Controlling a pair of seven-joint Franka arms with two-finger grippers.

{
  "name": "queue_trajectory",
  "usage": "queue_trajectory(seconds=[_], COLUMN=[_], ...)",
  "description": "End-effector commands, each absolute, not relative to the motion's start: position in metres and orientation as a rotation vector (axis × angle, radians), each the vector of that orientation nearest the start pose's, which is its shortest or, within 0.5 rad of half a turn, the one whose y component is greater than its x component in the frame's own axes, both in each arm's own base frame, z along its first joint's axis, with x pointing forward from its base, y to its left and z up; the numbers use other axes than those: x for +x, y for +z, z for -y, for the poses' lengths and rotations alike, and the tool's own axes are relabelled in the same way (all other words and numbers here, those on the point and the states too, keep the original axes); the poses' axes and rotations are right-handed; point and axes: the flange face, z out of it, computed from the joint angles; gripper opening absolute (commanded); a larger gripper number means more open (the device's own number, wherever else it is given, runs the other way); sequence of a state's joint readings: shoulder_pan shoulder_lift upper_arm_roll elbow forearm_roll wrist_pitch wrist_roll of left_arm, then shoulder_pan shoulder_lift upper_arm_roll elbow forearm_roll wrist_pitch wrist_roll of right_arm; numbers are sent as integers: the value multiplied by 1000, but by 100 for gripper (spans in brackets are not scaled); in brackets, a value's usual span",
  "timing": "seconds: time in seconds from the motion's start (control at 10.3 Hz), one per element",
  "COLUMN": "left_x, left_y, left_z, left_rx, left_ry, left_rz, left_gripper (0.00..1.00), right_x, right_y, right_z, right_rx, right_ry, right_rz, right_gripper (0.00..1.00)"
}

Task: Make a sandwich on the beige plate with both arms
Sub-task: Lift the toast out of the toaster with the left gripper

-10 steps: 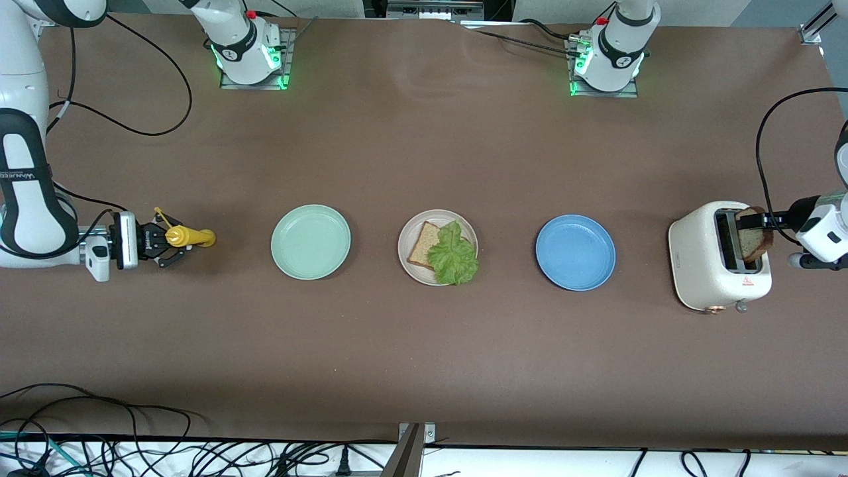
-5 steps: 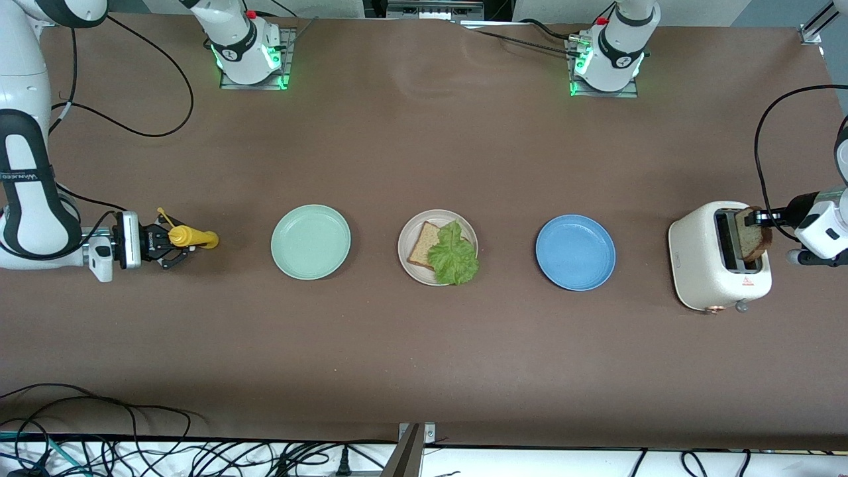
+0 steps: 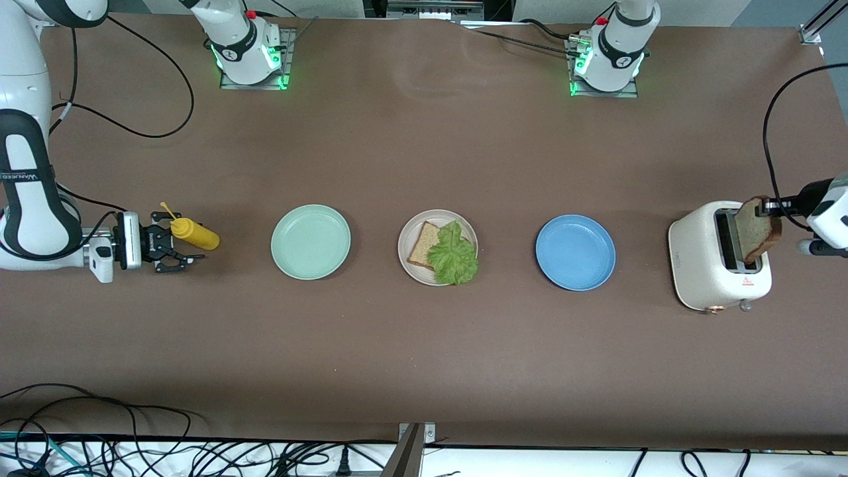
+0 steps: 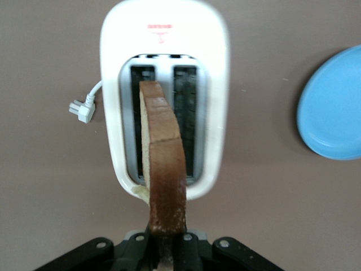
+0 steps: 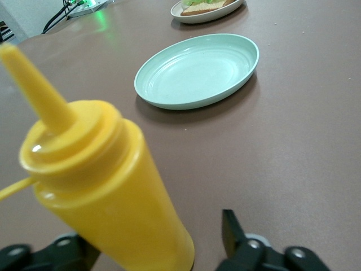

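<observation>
The beige plate (image 3: 412, 225) lies mid-table between two other plates and holds one toast slice (image 3: 420, 244) with a ruffled green lettuce leaf (image 3: 454, 256) on it. It also shows in the right wrist view (image 5: 194, 16). My left gripper (image 3: 770, 206) is shut on a second brown-crusted toast slice (image 3: 758, 229) and holds it edge-on over the slot of the white toaster (image 3: 702, 262). In the left wrist view the fingers (image 4: 135, 248) clamp the slice (image 4: 164, 169) above the toaster (image 4: 217, 84). My right gripper (image 3: 171, 246) is open at the right arm's end of the table.
A yellow squeeze bottle (image 3: 193, 232) stands at the right gripper's fingertips, between the open jaws in the right wrist view (image 5: 107, 192). A mint-green plate (image 3: 310, 242) lies beside the beige plate toward the right arm's end, a blue plate (image 3: 575, 252) toward the left arm's end.
My left gripper has lifted the toast slice higher out of the toaster slot. My right gripper has opened and let go of the yellow bottle.
</observation>
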State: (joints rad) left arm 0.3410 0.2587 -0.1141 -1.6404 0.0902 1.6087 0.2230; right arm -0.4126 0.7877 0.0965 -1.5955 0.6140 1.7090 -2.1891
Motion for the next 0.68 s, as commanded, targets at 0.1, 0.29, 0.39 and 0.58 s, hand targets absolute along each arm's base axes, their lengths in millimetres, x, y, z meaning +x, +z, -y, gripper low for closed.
queue_trajectory(seconds=[0.1,0.29,0.39,0.58], left_x=[587,585,584,589], left_y=[538,549,548,522], left_z=[-82,-6,32,88], left_rx=[-3049,-3055,-3096,-3265], left_ry=[532,568,576,709], left_rz=[-204,-399,-431,-335], left_gripper=[0,0,0,0], right_x=[615,631,636,633], right_y=[170,193,201,195], right_z=[160,177,181,182], right_rx=[-1652,-1704,-1741,-1743], right_ry=[-511,-503,-469,-458], right_rz=[1601,1643,1639,1624], right_gripper=[100,100,100,100])
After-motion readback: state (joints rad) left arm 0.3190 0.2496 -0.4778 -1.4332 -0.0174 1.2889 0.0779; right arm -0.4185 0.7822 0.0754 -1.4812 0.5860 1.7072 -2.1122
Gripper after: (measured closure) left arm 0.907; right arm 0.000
